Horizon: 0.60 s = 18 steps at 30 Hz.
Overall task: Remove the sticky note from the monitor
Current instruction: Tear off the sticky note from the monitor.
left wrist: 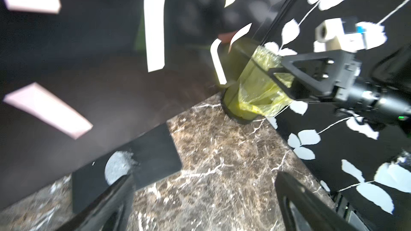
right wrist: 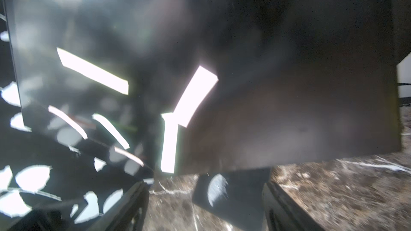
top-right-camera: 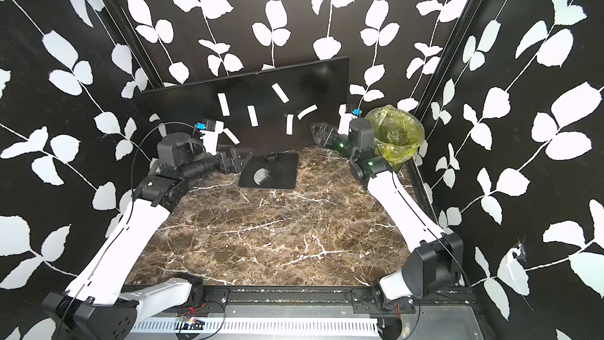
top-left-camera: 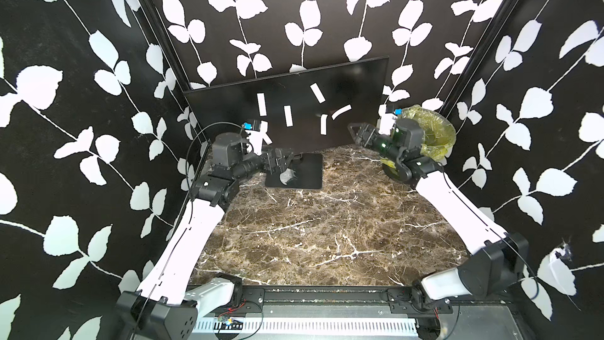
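right gripper [top-left-camera: 354, 134] open, empty, right of curled note [top-left-camera: 341, 112] | left gripper [top-left-camera: 283, 160] open | risk: jaws scrape monitor [top-left-camera: 228, 106], tipping it

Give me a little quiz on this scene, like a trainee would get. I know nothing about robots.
1. True or false: the left gripper or the right gripper holds a note.
2. Where does the bin stand? A. by the left gripper. B. by the right gripper. C. at the table's front edge.
3. How many notes are stuck on the monitor?

Key: 1. False, both are open and empty. 2. B. 3. Six.
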Available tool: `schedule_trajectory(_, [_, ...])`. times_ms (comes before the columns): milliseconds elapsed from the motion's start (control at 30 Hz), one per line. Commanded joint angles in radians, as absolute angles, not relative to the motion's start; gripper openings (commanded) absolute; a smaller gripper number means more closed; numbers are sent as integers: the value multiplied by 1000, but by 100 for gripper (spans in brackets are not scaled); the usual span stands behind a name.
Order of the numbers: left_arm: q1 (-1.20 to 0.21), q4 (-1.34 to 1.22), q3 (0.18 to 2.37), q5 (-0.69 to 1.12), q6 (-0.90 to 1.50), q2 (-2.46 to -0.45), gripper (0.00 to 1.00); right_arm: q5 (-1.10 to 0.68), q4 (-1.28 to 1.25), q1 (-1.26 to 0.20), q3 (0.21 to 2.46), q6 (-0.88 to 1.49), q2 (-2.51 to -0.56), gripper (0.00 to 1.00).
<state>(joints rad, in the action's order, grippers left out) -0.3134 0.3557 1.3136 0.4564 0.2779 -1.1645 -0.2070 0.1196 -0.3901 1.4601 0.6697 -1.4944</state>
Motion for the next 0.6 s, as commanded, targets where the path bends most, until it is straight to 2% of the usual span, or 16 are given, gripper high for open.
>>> schedule_trajectory(0, [-332,328,1398,499,275,-1186,99,-136,128,-416,1534,763,-1529,82])
schedule_trajectory(200, [-357,329,1450,512,275,-1235,99,-154,137,-432,1601,908,-1586,78])
schedule_trajectory(567, [-385,339,1455,488,258,-1245,99,-160,89,-457,1654,1082,-1677,64])
